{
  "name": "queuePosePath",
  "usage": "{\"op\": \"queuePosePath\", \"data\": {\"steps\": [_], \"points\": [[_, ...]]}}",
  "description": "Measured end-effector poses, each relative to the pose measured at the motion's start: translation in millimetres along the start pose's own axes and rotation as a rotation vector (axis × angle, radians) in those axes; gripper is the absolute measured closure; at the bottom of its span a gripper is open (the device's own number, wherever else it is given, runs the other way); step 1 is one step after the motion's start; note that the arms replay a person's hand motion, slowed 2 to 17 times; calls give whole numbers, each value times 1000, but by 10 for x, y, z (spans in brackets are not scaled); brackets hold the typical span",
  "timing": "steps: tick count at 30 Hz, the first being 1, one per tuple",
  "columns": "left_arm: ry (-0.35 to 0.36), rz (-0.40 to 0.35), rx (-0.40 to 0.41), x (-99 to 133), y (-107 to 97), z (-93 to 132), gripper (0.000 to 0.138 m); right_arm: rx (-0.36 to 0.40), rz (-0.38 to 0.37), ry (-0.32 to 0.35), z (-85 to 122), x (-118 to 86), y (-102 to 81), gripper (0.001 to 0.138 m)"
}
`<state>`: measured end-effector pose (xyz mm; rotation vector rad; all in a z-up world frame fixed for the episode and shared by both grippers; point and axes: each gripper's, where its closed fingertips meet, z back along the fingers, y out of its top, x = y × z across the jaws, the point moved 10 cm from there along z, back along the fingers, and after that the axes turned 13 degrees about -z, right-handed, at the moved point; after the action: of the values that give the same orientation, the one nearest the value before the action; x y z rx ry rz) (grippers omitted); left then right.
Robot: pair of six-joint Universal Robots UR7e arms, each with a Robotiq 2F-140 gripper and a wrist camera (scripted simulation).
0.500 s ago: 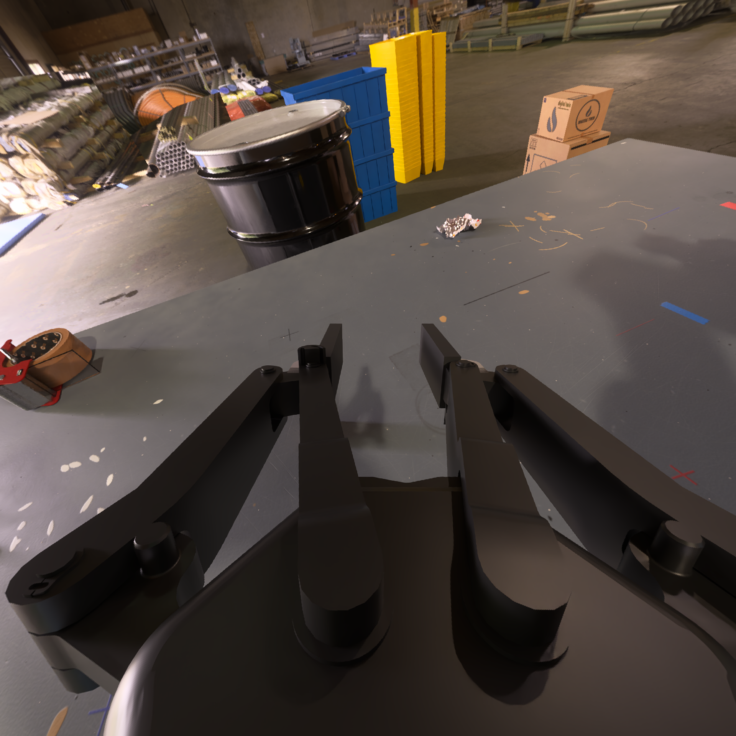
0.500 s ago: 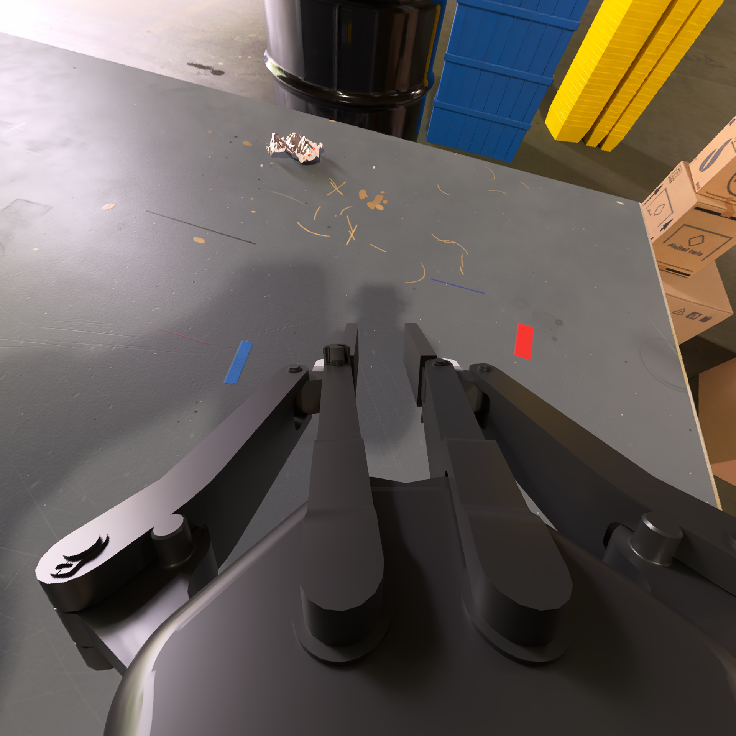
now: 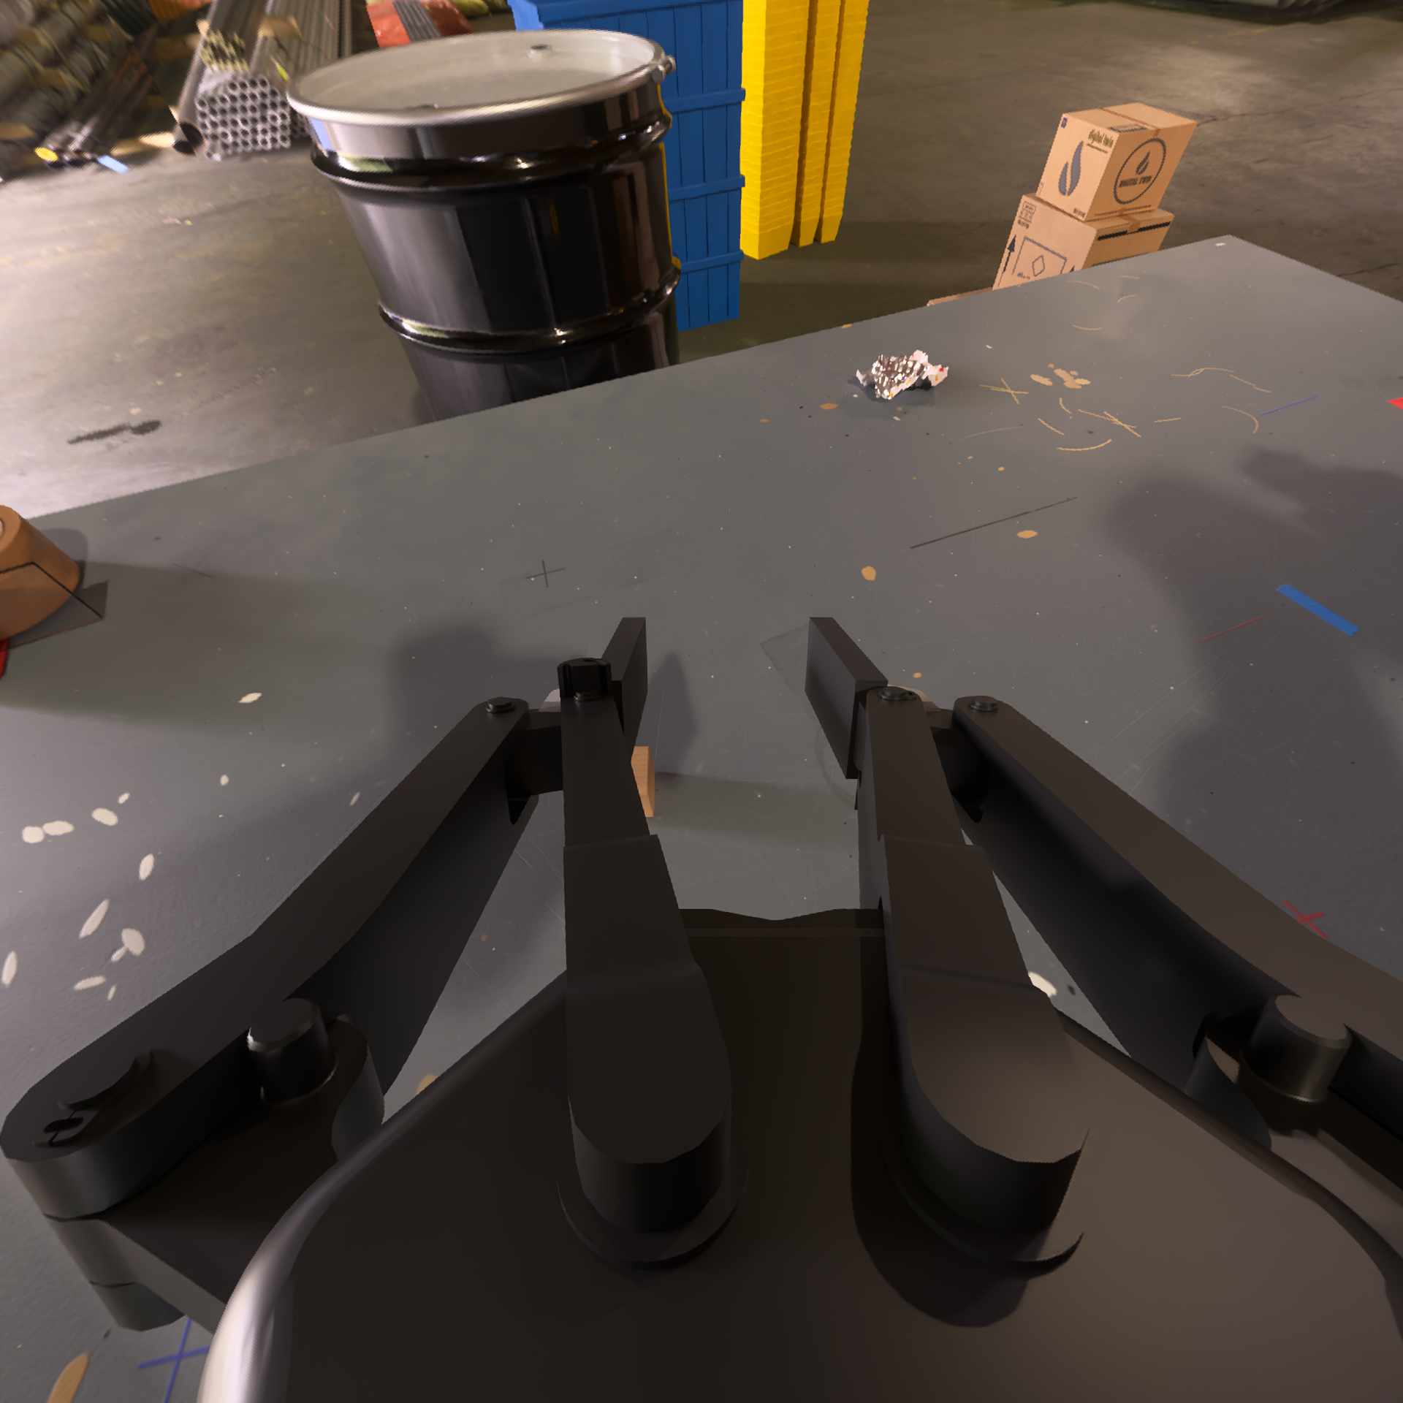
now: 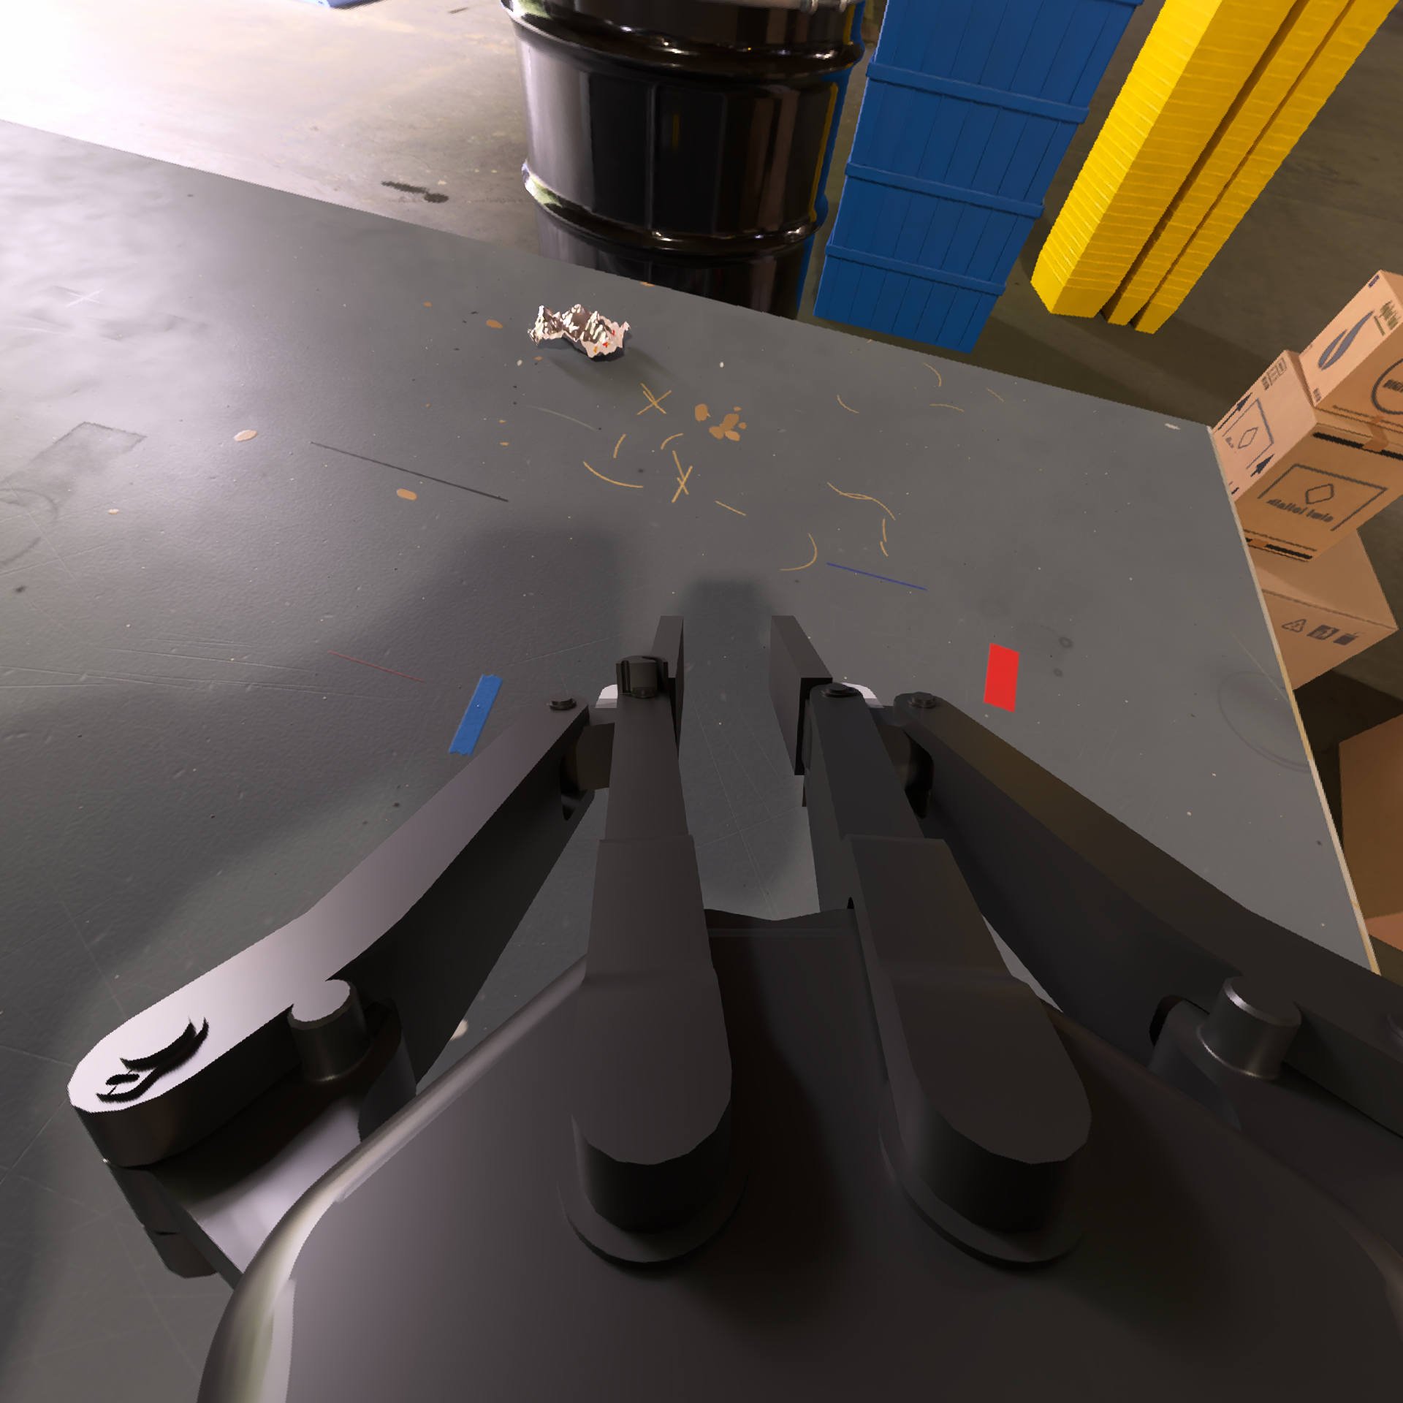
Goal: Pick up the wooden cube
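Note:
Only a thin sliver of the light wooden cube (image 3: pixel 643 780) shows in the left wrist view, on the grey table (image 3: pixel 683 493) behind my left gripper's left finger (image 3: pixel 607 759). Most of the cube is hidden by that finger. My left gripper (image 3: pixel 726 645) is open and empty, low over the table, with the cube at the inner side of its left finger. My right gripper (image 4: pixel 729 630) is open with a narrower gap, empty, over bare table (image 4: pixel 228 607). The cube does not show in the right wrist view.
A crumpled foil ball (image 3: pixel 900 376) (image 4: pixel 581 330) lies near the table's far edge. A brown tape roll (image 3: pixel 30 584) sits at the far left. A black drum (image 3: pixel 493 228), blue crates (image 4: pixel 941 174), yellow stacks (image 4: pixel 1199 152) and cardboard boxes (image 4: pixel 1321 471) stand beyond the edges.
The left wrist view has shifted: the scene sits higher in the frame, the tape roll has slid to the left edge, and a sliver of the cube has come into view. The right view barely moved.

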<state>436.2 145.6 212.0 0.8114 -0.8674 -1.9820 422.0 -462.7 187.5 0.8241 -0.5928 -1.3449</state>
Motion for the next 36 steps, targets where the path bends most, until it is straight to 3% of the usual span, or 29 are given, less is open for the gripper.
{"op": "queuePosePath", "data": {"steps": [19, 36], "points": [[-167, 123, -147, -217, -165, -457, 76, 1, 42, -19, 38, -80, 1, 108], [-140, 153, -288, -293, -344, -802, 77, -5, 58, -39, 43, -114, -6, 108]]}}
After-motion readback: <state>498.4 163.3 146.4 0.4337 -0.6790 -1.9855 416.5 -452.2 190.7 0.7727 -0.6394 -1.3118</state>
